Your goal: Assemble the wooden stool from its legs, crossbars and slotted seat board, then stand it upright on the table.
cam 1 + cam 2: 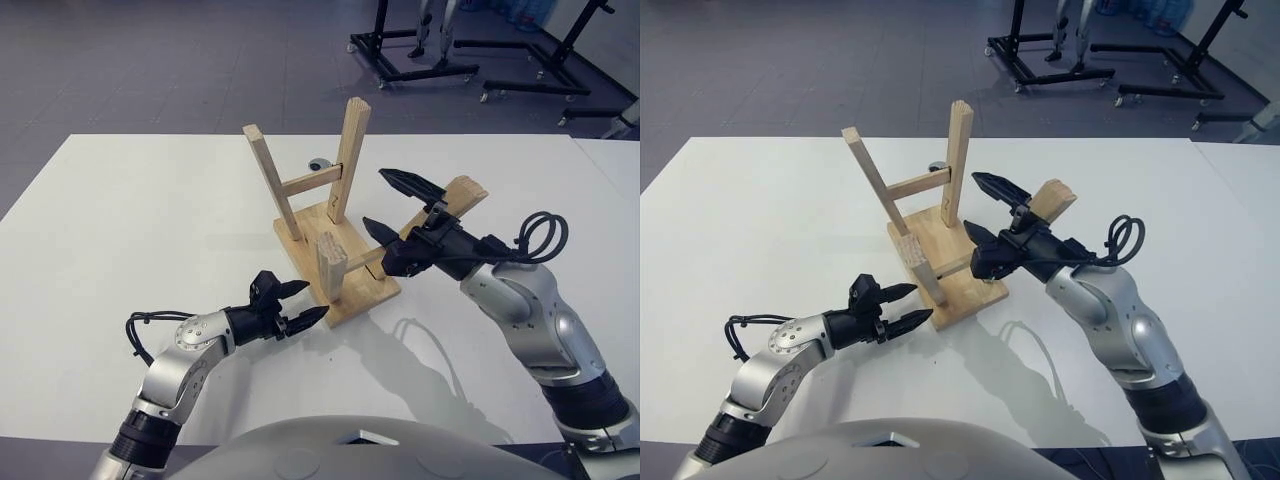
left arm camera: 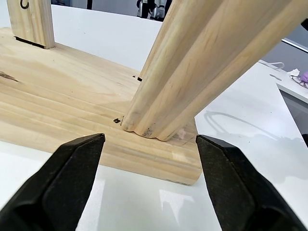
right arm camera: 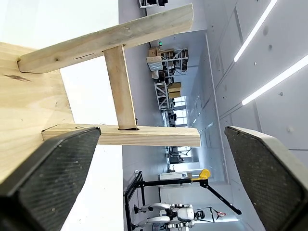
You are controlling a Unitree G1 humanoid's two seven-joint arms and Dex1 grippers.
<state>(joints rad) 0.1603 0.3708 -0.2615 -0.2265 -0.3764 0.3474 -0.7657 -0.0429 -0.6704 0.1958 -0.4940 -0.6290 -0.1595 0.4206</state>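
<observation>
The wooden stool [image 1: 340, 205] is upside down near the middle of the white bench [image 1: 120, 230]. Its seat board [image 1: 365, 290] lies flat on the bench & 4 legs stick up from it.

- The far left leg [image 1: 272, 180] leans a bit.
- The tall leg [image 1: 352, 150] is next to it, and a crossbar [image 1: 312, 182] joins the 2.
- The front leg [image 1: 332, 265] stands at the near corner of the board.
- The right leg [image 1: 462, 193] tips out to the R side.
- A 2nd, low crossbar [image 1: 365, 260] runs from the front leg toward the right leg.

The left tool [image 1: 305, 302] is low, just above the bench, right by the near corner of the seat board. It is open w/ nothing in it. In the L wrist view, its two black fingers [image 2: 62, 192] sit apart, w/ the bottom of the front leg and the board corner seen between them. They do not touch the wood.

The right tool [image 1: 374, 197] is up higher on the R side of the stool, in front of the right leg & just above the low crossbar. It is open wide & holds nothing. One finger points up near the tall leg. The other finger is down close to the board. The R wrist view looks past its 2 pads [image 3: 53, 168] at two legs w/ a crossbar between them.

Far back on the grey floor are black rolling stands [image 1: 430, 50].
</observation>
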